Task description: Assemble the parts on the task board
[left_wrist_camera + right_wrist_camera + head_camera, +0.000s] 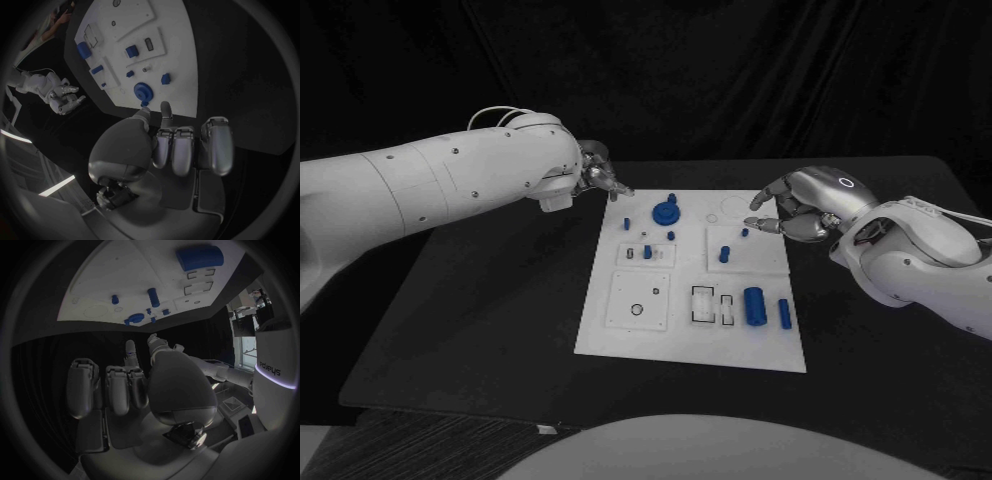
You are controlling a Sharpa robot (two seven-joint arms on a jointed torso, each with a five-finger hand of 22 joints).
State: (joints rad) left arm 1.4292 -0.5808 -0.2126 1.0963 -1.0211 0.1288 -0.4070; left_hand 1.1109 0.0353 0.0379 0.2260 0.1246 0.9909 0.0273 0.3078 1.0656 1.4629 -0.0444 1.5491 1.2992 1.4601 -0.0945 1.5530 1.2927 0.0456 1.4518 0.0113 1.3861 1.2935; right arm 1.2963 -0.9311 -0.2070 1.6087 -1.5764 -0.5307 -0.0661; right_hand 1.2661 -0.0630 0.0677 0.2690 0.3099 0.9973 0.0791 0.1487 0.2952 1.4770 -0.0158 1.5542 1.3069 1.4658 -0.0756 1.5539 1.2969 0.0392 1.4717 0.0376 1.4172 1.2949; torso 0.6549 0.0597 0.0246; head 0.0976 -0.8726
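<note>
Two smooth white arms with small dark screws, thin white cables, silver metallic left hand [599,170] and right hand [793,205].

Head camera overhead; wrist cameras behind hands; all share task board [692,300].

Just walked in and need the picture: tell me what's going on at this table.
A two-armed robot is set to assemble small blue parts on the white rectangular task board. Neither silver hand holds anything. The left hand hovers at the board's far left corner, near the round blue gear-like part. The right hand hangs off the far right edge. A large blue cylinder lies nearer the robot.
</note>
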